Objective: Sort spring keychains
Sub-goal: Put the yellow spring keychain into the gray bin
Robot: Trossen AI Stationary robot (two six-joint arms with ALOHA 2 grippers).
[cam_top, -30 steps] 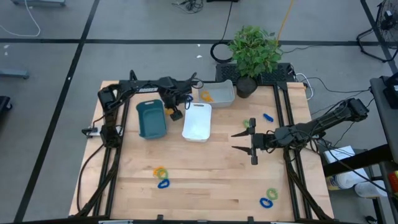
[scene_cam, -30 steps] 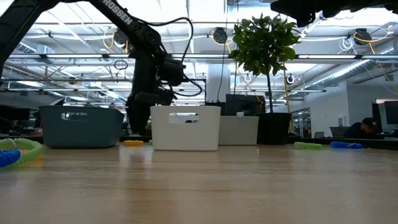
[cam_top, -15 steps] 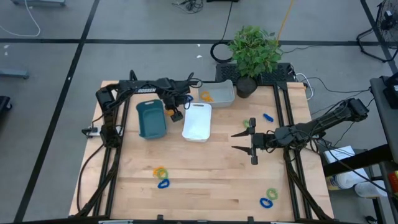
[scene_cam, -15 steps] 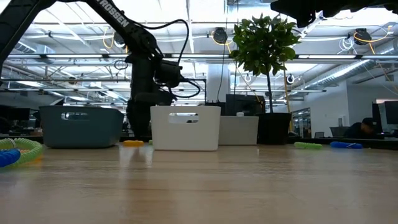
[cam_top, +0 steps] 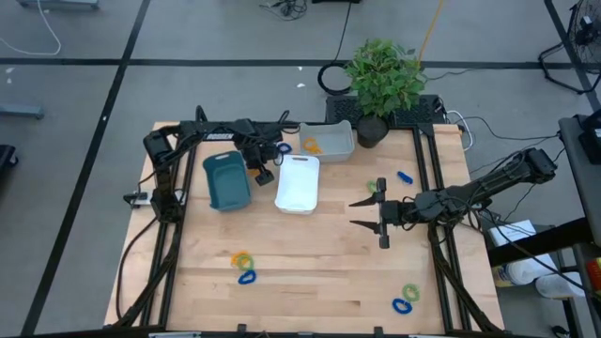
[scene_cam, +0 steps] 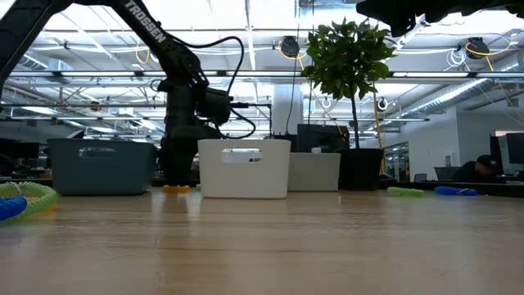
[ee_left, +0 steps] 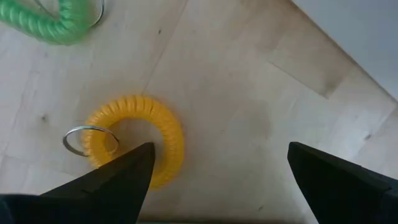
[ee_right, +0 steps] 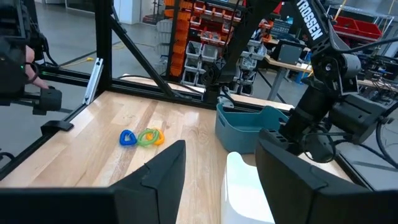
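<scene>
The left arm is reaching across the upper left of the high view, its left gripper (cam_top: 266, 172) pointing down between the teal bin (cam_top: 226, 180) and the white bin (cam_top: 298, 183), fingers spread wide with nothing between them. In the left wrist view a yellow spring keychain (ee_left: 140, 138) with a metal ring is lying on the wood just beside one fingertip, a green one (ee_left: 53, 18) farther off. The right arm is stretching in from the right edge, and the right gripper (cam_top: 365, 213) is hovering mid-table, jaws partly apart and empty. The grey bin (cam_top: 331, 141) at upper centre is holding an orange-yellow keychain (cam_top: 311, 145). The teal and white bins are showing nothing inside. "TROSSEN" is reading along the left arm in the low view. Other keychains are lying at the lower left (cam_top: 243, 265) and lower right (cam_top: 407, 299), and a blue one (cam_top: 405, 176) near the right rail.
</scene>
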